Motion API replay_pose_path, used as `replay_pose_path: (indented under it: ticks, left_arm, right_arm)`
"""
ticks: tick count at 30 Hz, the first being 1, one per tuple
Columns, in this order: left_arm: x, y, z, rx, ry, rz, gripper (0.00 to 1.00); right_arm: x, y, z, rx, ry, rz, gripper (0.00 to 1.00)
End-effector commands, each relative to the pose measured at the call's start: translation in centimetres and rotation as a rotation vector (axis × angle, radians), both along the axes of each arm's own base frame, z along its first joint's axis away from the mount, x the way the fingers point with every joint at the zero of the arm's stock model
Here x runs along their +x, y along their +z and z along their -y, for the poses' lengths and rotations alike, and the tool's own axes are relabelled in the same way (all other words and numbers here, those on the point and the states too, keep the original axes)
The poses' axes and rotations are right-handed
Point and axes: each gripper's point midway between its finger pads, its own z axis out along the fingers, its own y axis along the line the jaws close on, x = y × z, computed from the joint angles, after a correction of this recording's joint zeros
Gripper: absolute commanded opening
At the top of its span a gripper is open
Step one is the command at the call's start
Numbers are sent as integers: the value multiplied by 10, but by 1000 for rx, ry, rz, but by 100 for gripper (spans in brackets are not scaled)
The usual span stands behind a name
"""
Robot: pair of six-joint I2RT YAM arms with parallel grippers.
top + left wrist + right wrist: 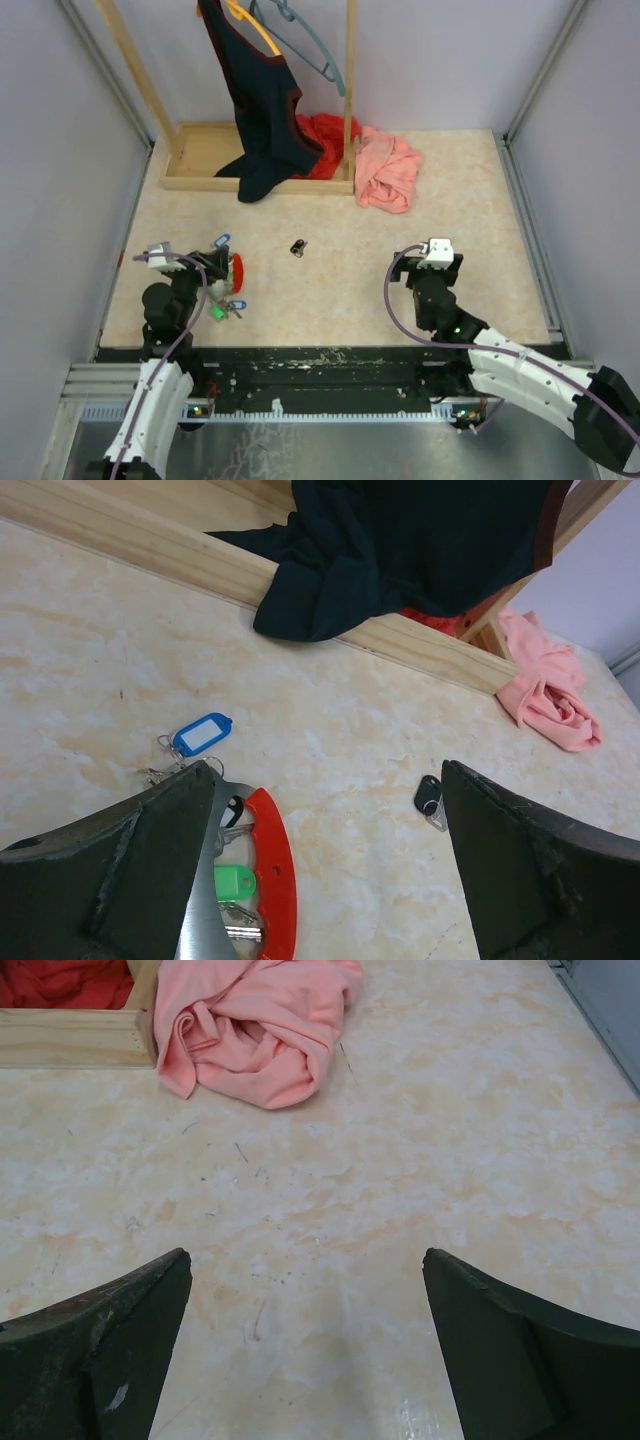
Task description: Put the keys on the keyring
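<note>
Wide-open left gripper (327, 770) jaws, keyring (276, 852) half hidden at their edge, right gripper (306, 1255) jaws wide, empty.

Top cam overhead; wrist cams low, fwd-facing; all share pink cloth (388, 170).

Both the left gripper (327, 772) and right gripper (307, 1256) gape wide.

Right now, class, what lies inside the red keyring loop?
A green key and metal key parts show inside the keyring; the left end effector covers the rest of the loop.
</note>
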Motion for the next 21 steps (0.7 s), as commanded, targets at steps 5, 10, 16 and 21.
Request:
replay_pose_path:
  ticks: [5, 10, 16, 21]
  left_arm:
    - [2, -6, -3, -33, 27, -15, 99]
    - [3, -12, 1, -86, 14, -7, 99]
    - [8, -38, -5, -138, 73, -166, 99]
    - [6, -69, -30, -186, 257, -360, 99]
  right_arm:
    - [5, 19, -3, 35, 4, 44, 99]
    - [5, 19, -6, 34, 17, 43, 99]
    - [5, 19, -10, 38, 40, 37, 99]
    - [5, 17, -16, 44, 69, 23, 99]
